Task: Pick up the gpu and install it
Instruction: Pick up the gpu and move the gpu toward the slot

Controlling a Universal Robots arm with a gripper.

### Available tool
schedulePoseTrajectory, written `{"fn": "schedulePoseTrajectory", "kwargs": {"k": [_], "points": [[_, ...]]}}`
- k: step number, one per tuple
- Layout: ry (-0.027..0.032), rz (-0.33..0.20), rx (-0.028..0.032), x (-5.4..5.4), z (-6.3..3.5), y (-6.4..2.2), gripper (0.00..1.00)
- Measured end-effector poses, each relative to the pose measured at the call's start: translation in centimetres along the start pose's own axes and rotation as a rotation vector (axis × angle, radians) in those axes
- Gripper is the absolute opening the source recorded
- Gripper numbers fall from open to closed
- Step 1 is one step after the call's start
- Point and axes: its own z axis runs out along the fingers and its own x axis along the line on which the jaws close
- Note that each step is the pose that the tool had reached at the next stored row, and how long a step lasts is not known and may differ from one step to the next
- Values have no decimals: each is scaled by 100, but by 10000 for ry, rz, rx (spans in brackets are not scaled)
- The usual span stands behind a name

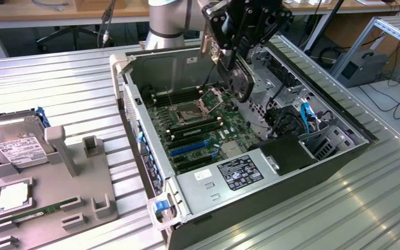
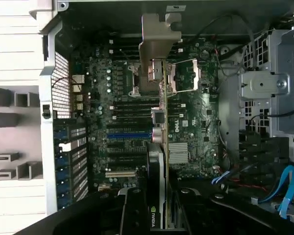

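Toward nine o'clock in the exterior view, on the ribbed metal counter (image 1: pixel 61 88): grey moulded fixture tray (image 1: pixel 82 172) bearing a boxy silver hard drive with a white label (image 1: pixel 12 143) and a narrow green memory stick (image 1: pixel 26 214). At centre, an open dark computer case (image 1: pixel 311 177), green motherboard (image 1: pixel 200 130) exposed.

Toward twelve o'clock, above the case: black end effector (image 1: pixel 233 57) clamped on the thin black gpu card with a silver end bracket (image 1: pixel 240 86), hanging on edge over the board and apparently clear of it. Same gpu (image 2: pixel 157 196) seen edge-on from the wrist.

Likely light and stiff, yet fragile. Best gripped by the flat faces near the middle, clear of the contacts. Prone to pivoting if pinched off-centre.

Toward three o'clock, blue cables (image 1: pixel 305 113).

Hidden: contact edge, gripping pads, slot beneath the card. Hard to judge: bracket alignment with the case wall.
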Motion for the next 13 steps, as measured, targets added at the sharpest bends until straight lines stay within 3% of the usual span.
{"fn": "schedulePoseTrajectory", "kwargs": {"k": [2, 3, 6, 8, 13], "points": [[0, 1, -3, -120, 4, 4, 27], [0, 1, -5, -258, 8, 9, 27], [0, 1, -8, -541, 18, 18, 27], [0, 0, -7, -821, 27, 28, 27], [0, 0, -8, -1075, 37, 35, 27]]}}
